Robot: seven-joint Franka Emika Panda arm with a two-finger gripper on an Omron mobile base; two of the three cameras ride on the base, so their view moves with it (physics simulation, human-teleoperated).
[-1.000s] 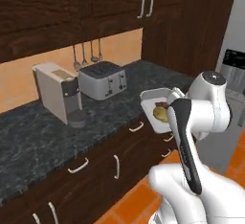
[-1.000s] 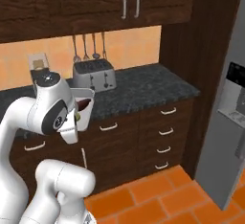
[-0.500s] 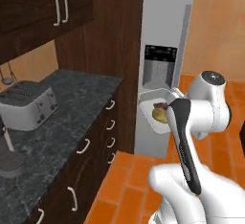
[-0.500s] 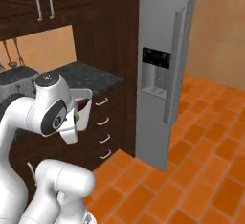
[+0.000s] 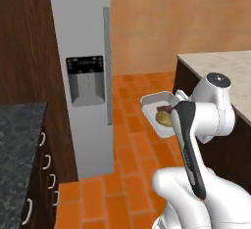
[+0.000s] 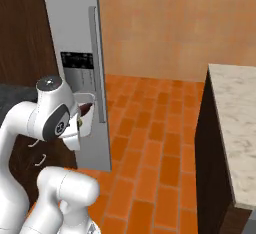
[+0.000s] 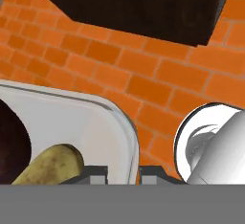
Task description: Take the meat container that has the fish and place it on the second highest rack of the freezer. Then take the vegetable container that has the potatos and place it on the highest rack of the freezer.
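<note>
hand clamped on white tub's rim, potato inside, freezer door open

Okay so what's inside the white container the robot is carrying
The white container holds a yellow-tan potato and a dark reddish-brown item beside it. The arm covers the container's far end, so anything there is hidden.
</note>
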